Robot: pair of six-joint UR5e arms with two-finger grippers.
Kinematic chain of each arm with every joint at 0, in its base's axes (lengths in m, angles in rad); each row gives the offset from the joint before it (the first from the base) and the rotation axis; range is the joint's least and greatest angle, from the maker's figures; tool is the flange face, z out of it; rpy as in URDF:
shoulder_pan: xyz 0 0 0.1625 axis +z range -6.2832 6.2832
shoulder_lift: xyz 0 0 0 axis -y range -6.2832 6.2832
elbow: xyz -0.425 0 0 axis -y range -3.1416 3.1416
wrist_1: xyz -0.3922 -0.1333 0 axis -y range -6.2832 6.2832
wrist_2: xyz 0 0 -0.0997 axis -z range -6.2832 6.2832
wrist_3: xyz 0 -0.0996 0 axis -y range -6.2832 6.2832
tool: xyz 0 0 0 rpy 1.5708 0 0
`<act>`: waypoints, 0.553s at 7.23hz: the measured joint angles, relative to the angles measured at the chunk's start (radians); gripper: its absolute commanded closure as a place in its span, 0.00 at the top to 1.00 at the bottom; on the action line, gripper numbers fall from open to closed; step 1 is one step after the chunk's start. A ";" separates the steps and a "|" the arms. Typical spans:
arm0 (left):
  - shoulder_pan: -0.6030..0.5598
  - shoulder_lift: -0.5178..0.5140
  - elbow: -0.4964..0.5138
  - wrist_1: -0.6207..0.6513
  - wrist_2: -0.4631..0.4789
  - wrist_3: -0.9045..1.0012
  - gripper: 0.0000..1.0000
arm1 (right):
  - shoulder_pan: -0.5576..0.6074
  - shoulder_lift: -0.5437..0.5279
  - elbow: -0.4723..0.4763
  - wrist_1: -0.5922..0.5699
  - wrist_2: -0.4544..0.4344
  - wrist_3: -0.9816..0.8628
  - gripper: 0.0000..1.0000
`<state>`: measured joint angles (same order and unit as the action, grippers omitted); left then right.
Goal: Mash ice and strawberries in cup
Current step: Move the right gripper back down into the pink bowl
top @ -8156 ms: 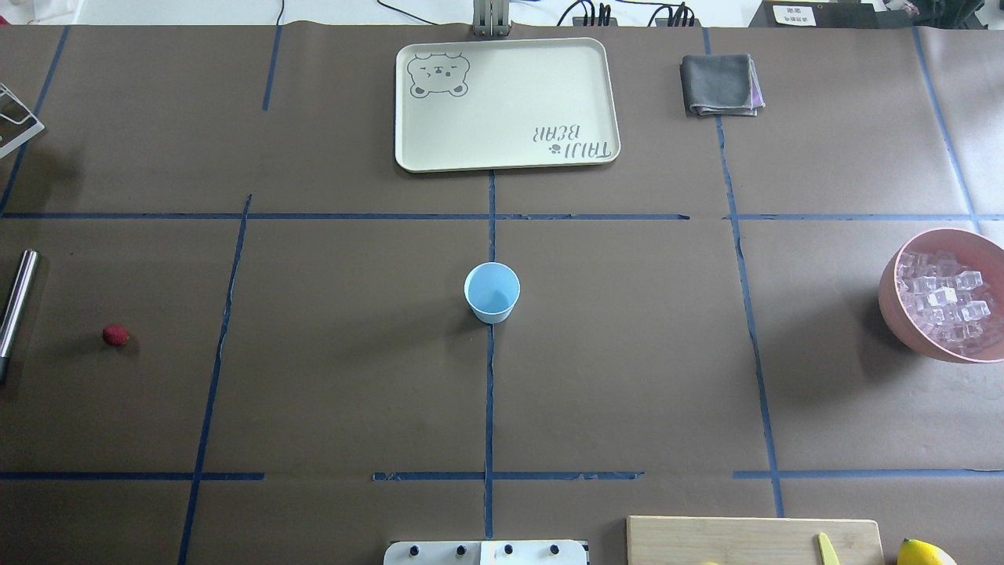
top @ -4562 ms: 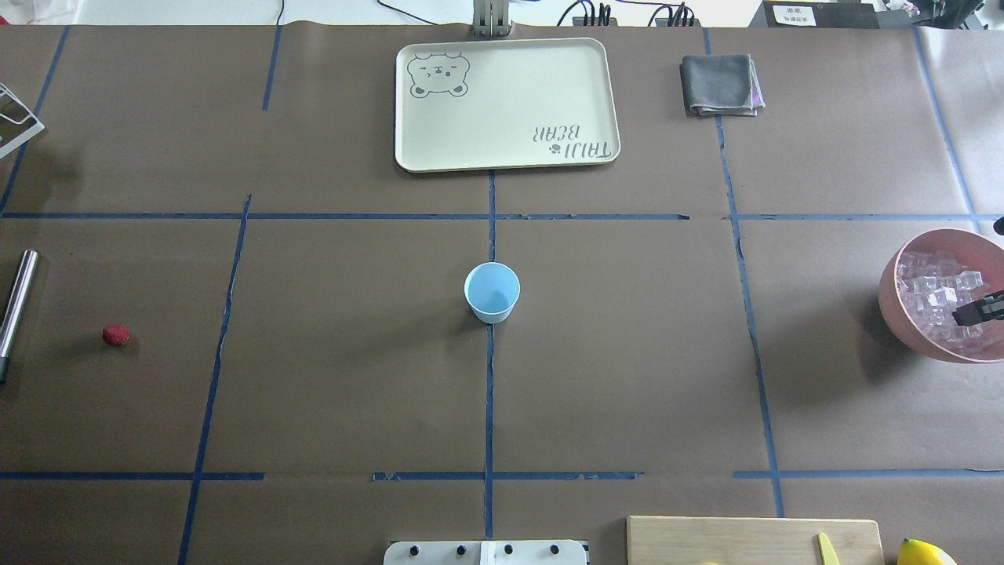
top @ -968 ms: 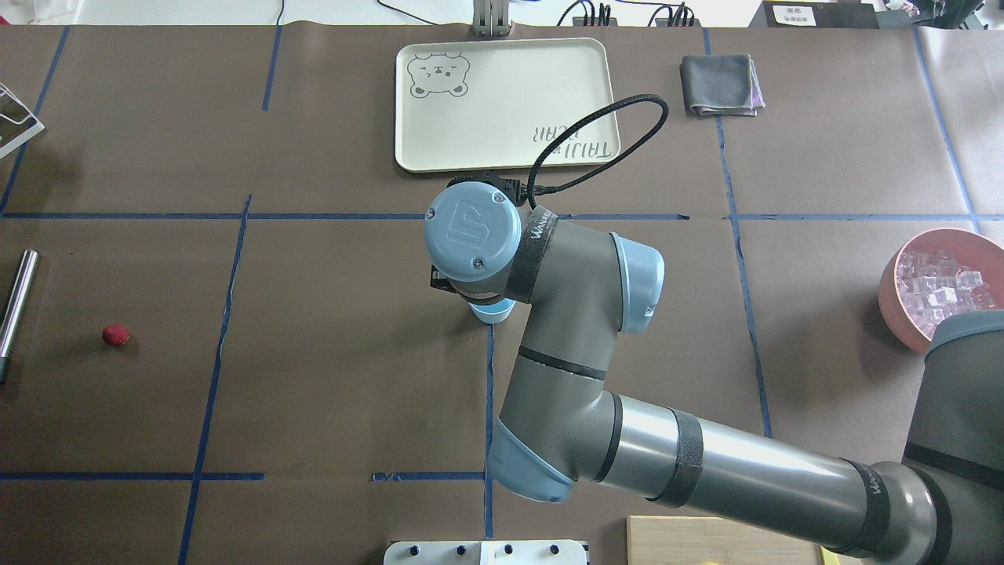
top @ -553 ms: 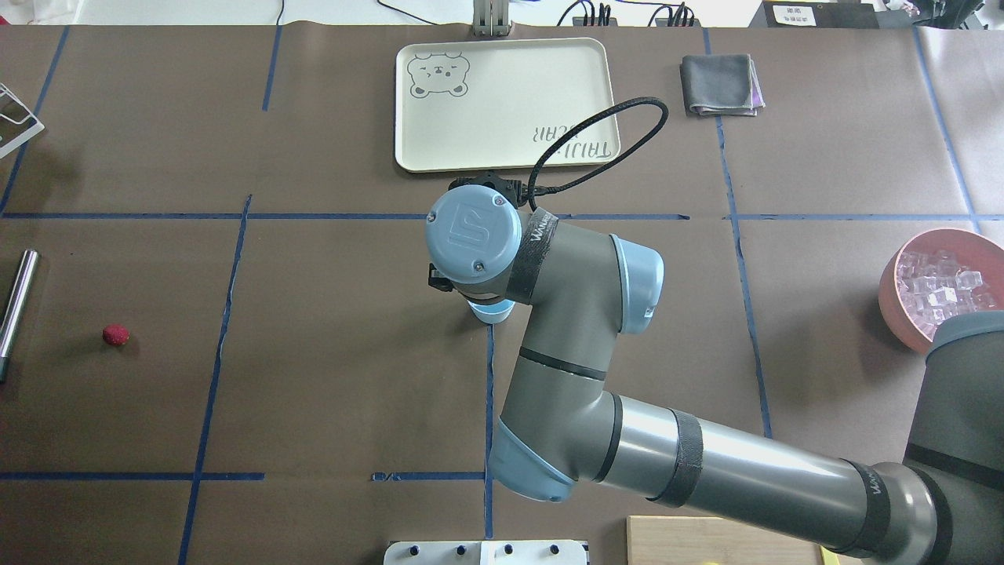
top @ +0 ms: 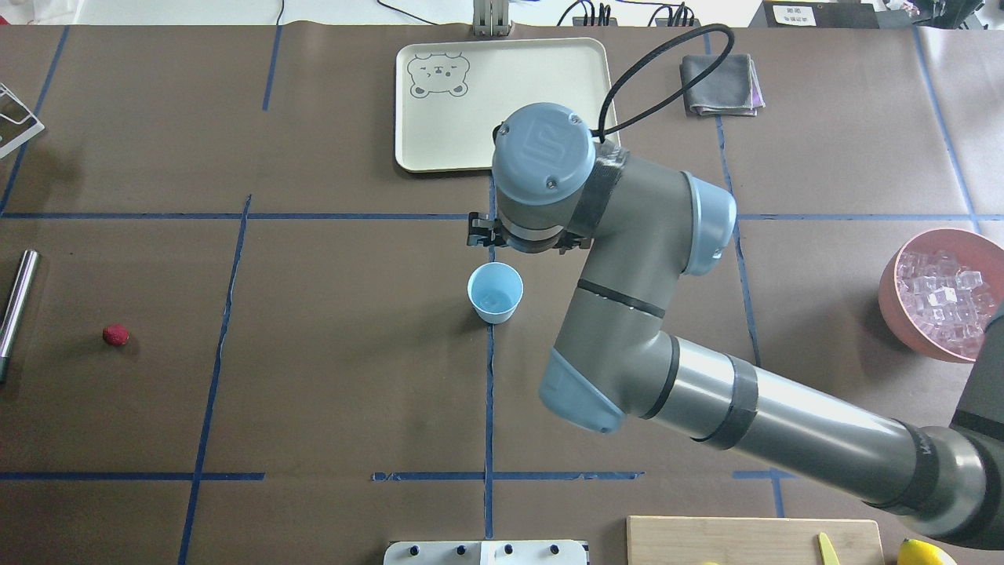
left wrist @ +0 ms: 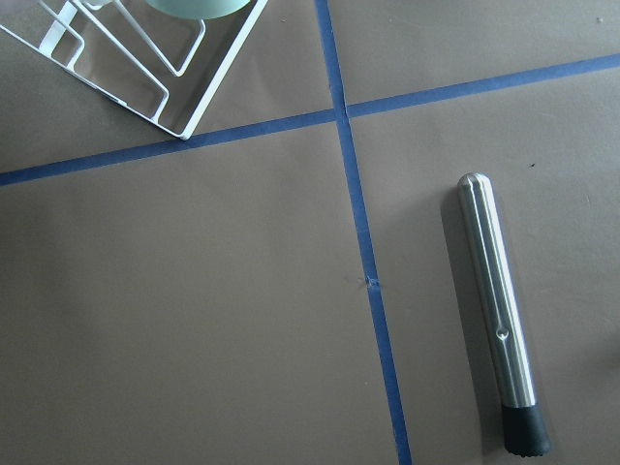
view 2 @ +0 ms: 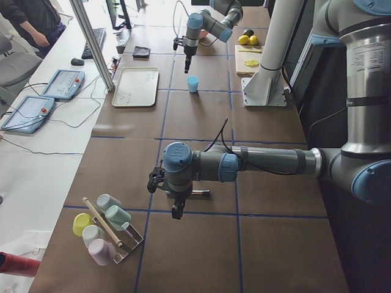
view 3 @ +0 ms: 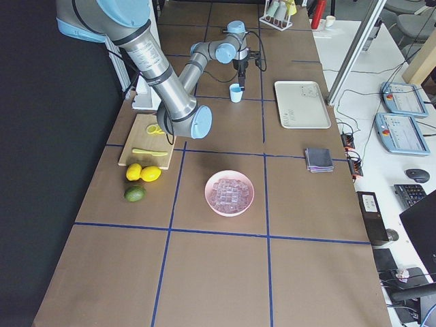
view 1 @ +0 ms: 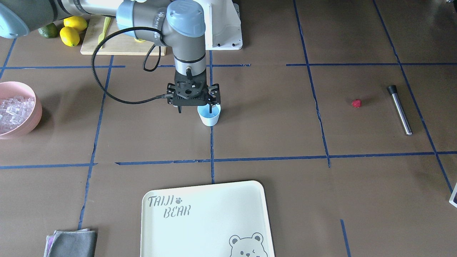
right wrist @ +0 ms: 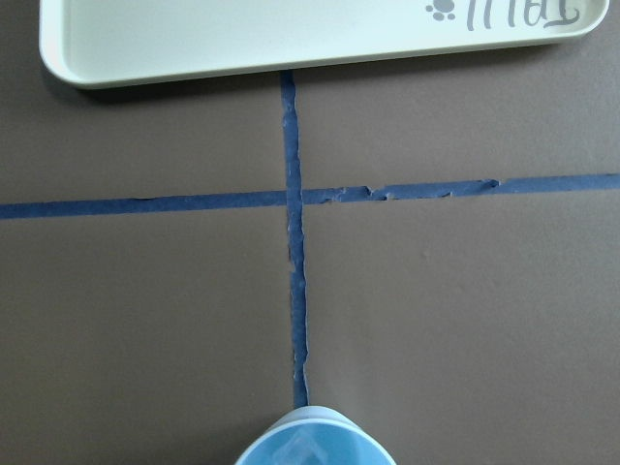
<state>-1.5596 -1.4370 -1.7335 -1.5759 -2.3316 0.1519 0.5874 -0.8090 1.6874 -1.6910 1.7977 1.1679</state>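
For the right gripper (view 1: 195, 111): hangs nose-down above the counter (view 1: 271, 117), just beside the light-blue cup (view 1: 209, 116) on the tray's side, jaws released and spread wide, grasping nothing. For the cup: stands upright on a blue tape line at mid-counter, with what looks like one clear ice cube (right wrist: 310, 449) on its bottom. For the other ice (top: 945, 297): lies heaped in the pink bowl (top: 892, 292) at the counter's right end, well apart from the cup. For the strawberry (top: 115, 335): sits alone on the brown paper far toward the left end, near a steel muddler (top: 17, 302) with a black tip. For the left gripper (view 2: 176, 211): hovers low over that end, close to the muddler; cannot tell how its jaws stand, with only the side view catching it. Beyond the cup: a cream bear-print tray (top: 510, 110) and, to its right, a folded grey cloth (top: 720, 82). Beside the robot's base: a wooden cutting board (view 1: 117, 48), two lemons (view 1: 70, 36) and a lime (view 1: 48, 31).
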 measured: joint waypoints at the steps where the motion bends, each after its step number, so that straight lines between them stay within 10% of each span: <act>1: 0.001 0.001 0.000 0.000 0.000 0.000 1.00 | 0.064 -0.095 0.082 0.002 0.051 -0.093 1.00; 4: 0.001 0.001 0.000 0.000 0.000 0.000 1.00 | 0.307 -0.442 0.311 0.009 0.231 -0.440 1.00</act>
<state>-1.5586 -1.4359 -1.7334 -1.5754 -2.3316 0.1519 0.8942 -1.2512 1.9983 -1.6819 2.0283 0.7284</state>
